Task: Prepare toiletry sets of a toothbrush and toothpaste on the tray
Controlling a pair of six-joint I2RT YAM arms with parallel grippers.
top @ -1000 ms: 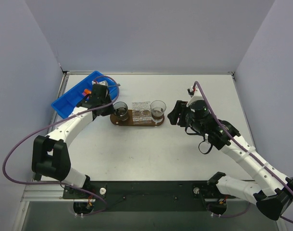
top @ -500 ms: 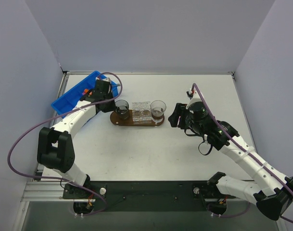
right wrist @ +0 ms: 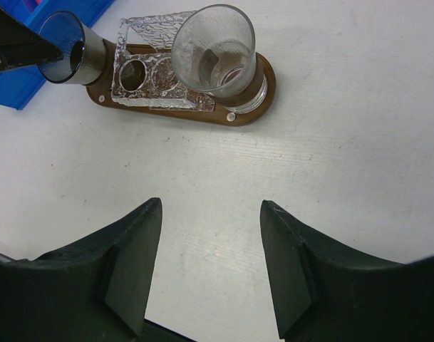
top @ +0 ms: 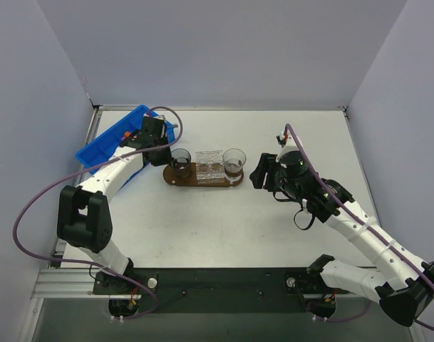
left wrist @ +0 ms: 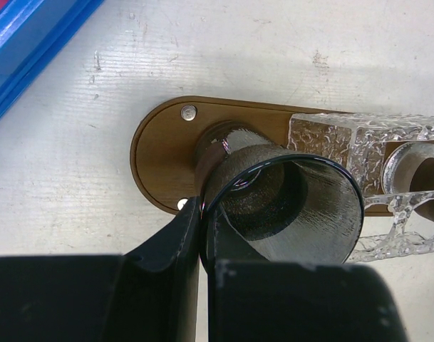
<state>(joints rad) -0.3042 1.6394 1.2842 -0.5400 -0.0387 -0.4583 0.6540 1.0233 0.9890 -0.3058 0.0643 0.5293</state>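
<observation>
Centre of the overhead frame: tray (top: 202, 183). Lies lengthwise on the white table (top: 224, 228). Carries a dark cup (top: 179, 162) at its left end, a clear cup (top: 234, 162) at its right end and a knobbly clear holder (top: 209, 165) between them.

Upper left of that frame: blue bin (top: 95, 157), near the tray's left end but apart from it. Holds the toothpaste (top: 127, 135), no more than an orange speck at this size.

Bottom of the left wrist frame: left gripper (left wrist: 202, 214). Hangs right over the near rim of the dark cup, with the tray behind it. Fingers (left wrist: 167, 249) pressed together but for a thin slit. Cannot tell whether anything sits pinched in that slit, nor whether the tips touch the rim.

Right of the tray in the overhead frame: right gripper (top: 256, 172). Hovers over bare table, near the clear cup yet apart from it. Fingers (right wrist: 131, 271) spread wide apart, with the tray and both cups in the upper part of the right wrist frame.
</observation>
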